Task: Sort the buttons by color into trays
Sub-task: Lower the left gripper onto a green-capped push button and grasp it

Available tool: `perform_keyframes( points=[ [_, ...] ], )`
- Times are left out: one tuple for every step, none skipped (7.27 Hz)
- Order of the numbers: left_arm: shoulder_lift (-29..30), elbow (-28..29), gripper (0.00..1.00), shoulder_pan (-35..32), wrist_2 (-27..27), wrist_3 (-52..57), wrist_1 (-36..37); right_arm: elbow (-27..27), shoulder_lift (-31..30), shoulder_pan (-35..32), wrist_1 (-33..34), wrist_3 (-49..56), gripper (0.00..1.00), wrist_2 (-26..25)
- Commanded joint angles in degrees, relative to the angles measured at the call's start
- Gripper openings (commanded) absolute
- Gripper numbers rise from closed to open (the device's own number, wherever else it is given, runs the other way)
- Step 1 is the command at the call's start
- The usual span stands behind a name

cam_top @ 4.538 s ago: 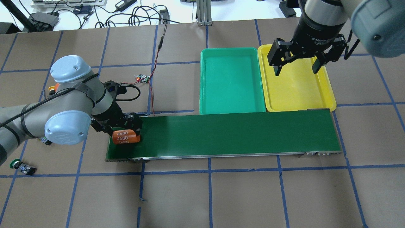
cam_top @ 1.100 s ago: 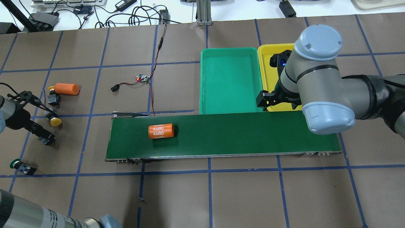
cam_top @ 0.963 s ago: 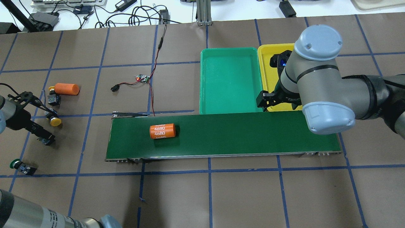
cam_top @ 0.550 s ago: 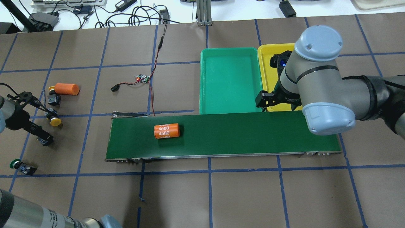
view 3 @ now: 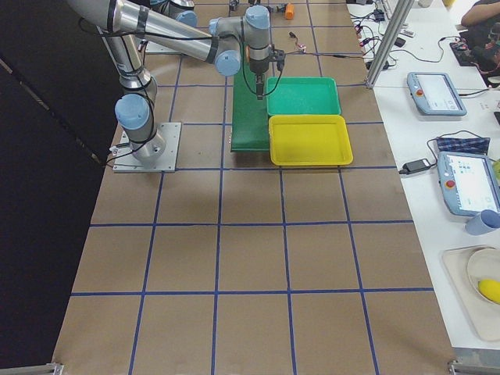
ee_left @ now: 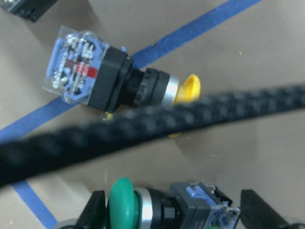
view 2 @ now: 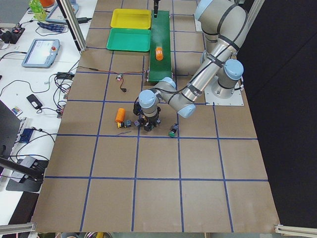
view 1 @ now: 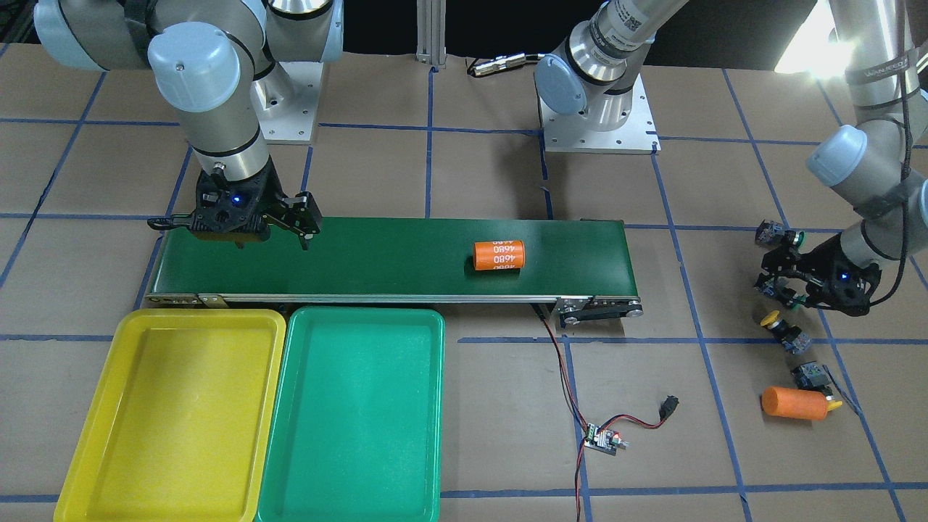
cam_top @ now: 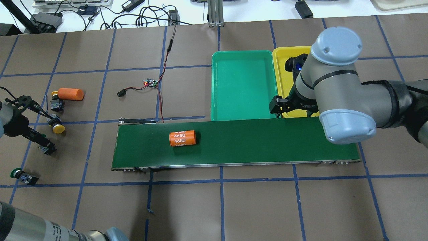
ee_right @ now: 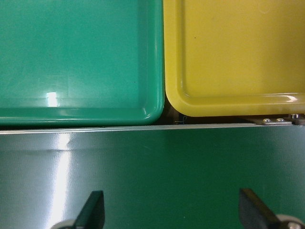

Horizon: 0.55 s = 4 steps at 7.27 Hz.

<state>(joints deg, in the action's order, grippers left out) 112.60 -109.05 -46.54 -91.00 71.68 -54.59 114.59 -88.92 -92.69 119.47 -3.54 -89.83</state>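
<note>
Four buttons (view 1: pixel 781 324) lie on the brown paper (cam_top: pixel 200 207) at the robot's left end, well apart from the trays (view 1: pixel 174 435), so we judge the sort barely begun. At the left, the left gripper (ee_left: pixel 174 213) is down over a green button (ee_left: pixel 157 210), its jaws spread to either side and not yet closed (whether a pad touches the cap we cannot tell). A yellow button (ee_left: pixel 119 86) lies just beside it, the other green button (cam_top: pixel 20 175) nearer the robot, the second yellow button (cam_top: pixel 55 102) just beside an orange cylinder (cam_top: pixel 71 94). Further right, an orange cylinder marked 4680 (cam_top: pixel 182 138) lies on the conveyor belt (cam_top: pixel 260 144). Then come the green tray (cam_top: pixel 244 83) and yellow tray (cam_top: pixel 281 75), side by side, no button in either. The right gripper (ee_right: pixel 174 212) hangs over the belt's end beside them, jaws apart, holding nothing. We take the step in hand to be picking the green button; next the jaws must close squarely on its body without nudging the yellow neighbour.
</note>
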Motion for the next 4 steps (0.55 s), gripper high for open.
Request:
perform_keyframes(
  points=[
    [-0.3, -0.1, 1.0, 0.0, 0.1, 0.3, 0.3, 0.0, 0.1, 0.0, 0.0, -0.2, 1.0, 1.2],
    [-0.3, -0.7, 1.0, 0.0, 0.1, 0.4, 0.4, -0.2, -0.2, 0.0, -0.1, -0.2, 1.0, 1.4],
    [-0.2, -0.8, 1.0, 0.0, 0.1, 0.9, 0.0, -0.2, -0.3, -0.7, 0.0, -0.2, 1.0, 2.1],
    [0.5, -0.9, 1.0, 0.0, 0.2, 2.2, 0.4, -0.2, -0.2, -1.8, 0.1, -0.1, 1.0, 2.7]
  ],
)
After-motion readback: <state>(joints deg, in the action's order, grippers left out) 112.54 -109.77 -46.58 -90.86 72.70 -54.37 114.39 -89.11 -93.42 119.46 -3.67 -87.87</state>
